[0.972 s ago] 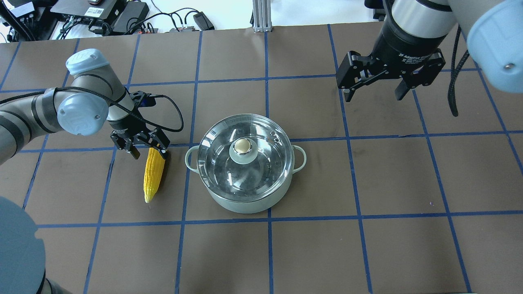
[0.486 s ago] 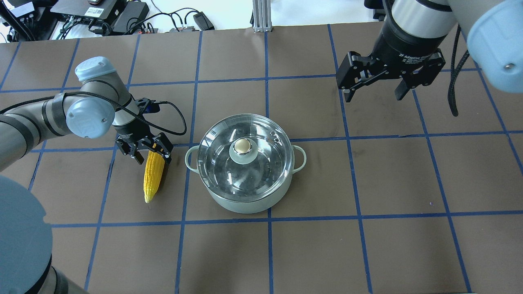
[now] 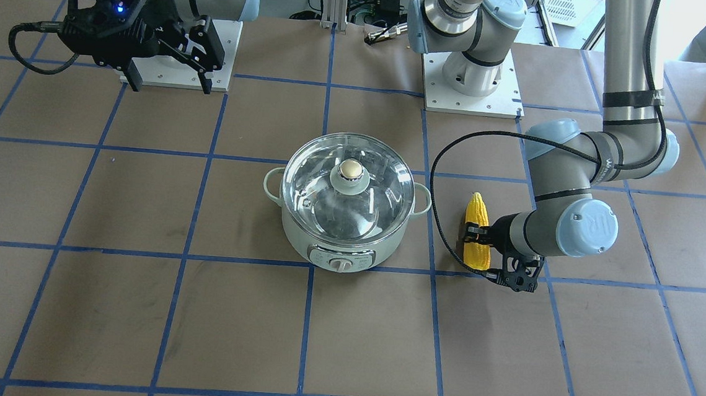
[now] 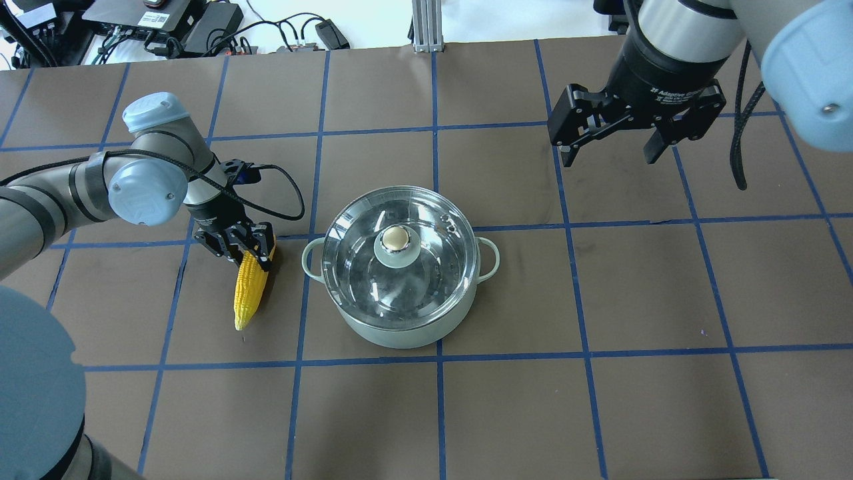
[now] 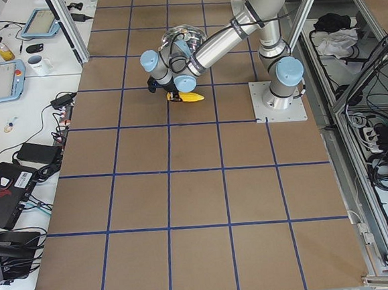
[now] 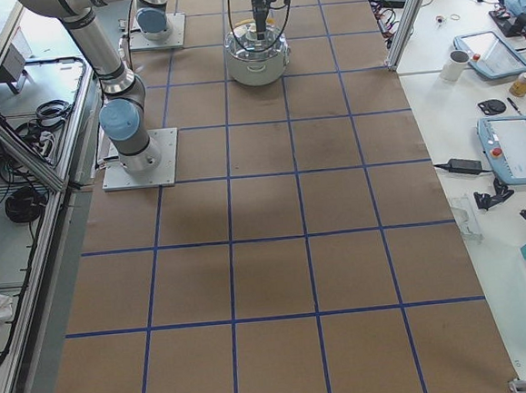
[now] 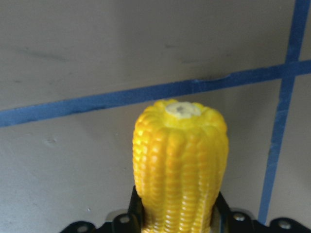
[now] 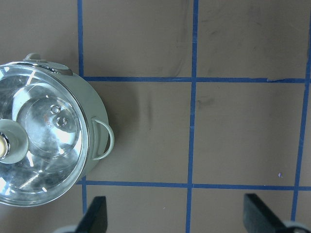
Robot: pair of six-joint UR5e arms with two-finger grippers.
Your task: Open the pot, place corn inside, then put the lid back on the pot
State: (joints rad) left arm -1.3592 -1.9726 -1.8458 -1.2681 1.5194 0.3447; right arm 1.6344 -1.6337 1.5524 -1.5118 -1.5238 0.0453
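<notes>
The mint-green pot (image 4: 400, 330) stands mid-table with its glass lid (image 4: 426, 267) on, beige knob (image 4: 395, 238) on top. It also shows in the front view (image 3: 337, 253) and at the left of the right wrist view (image 8: 95, 111). The yellow corn (image 4: 248, 297) lies on the table left of the pot. My left gripper (image 4: 249, 252) is shut on the corn's thick end. The left wrist view shows the corn (image 7: 181, 165) held between both fingers. My right gripper (image 4: 610, 159) hangs open and empty, high above the table, beyond and right of the pot.
The table is brown paper with blue tape grid lines (image 4: 436, 127). Cables and electronics (image 4: 166, 20) lie beyond the far edge. The arm bases (image 3: 470, 82) stand at the robot's side of the table.
My left gripper has slid onto the corn's thick end and its fingers have closed in on it. The corn has tilted slightly. The right gripper, the pot and the lid have not moved.
</notes>
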